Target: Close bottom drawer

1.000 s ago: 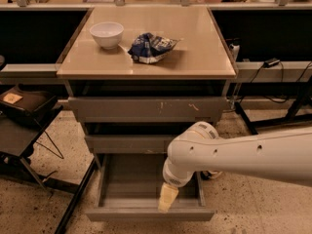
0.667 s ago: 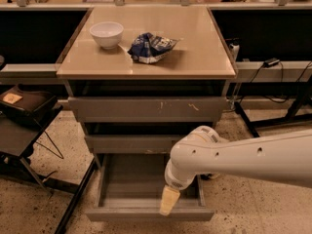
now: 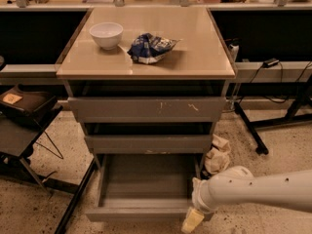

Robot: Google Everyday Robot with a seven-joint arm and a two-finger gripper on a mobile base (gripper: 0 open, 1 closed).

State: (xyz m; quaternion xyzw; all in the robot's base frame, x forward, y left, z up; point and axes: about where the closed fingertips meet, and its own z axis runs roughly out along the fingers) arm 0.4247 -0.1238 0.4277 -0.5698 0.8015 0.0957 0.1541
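The bottom drawer point(image 3: 146, 186) is the lowest of three grey drawers in the cabinet. It stands pulled out, and its shallow tray is empty. Its plain front point(image 3: 139, 213) faces me near the bottom edge of the view. My gripper point(image 3: 193, 220), with its pale yellow tip, is at the drawer's front right corner, level with the drawer front. The white arm point(image 3: 253, 188) reaches in from the right. I cannot tell whether the gripper touches the front.
Above are the middle drawer front point(image 3: 148, 143) and the wider scratched top front point(image 3: 146, 109), both slightly out. A white bowl point(image 3: 106, 34) and a blue chip bag point(image 3: 151, 48) sit on the tan top point(image 3: 200, 57). A dark chair point(image 3: 24, 113) stands left, crumpled paper point(image 3: 217, 156) and a table leg point(image 3: 248, 128) right.
My gripper has moved right and down, from over the drawer tray to the drawer's front right corner. The drawer stands as far out as before.
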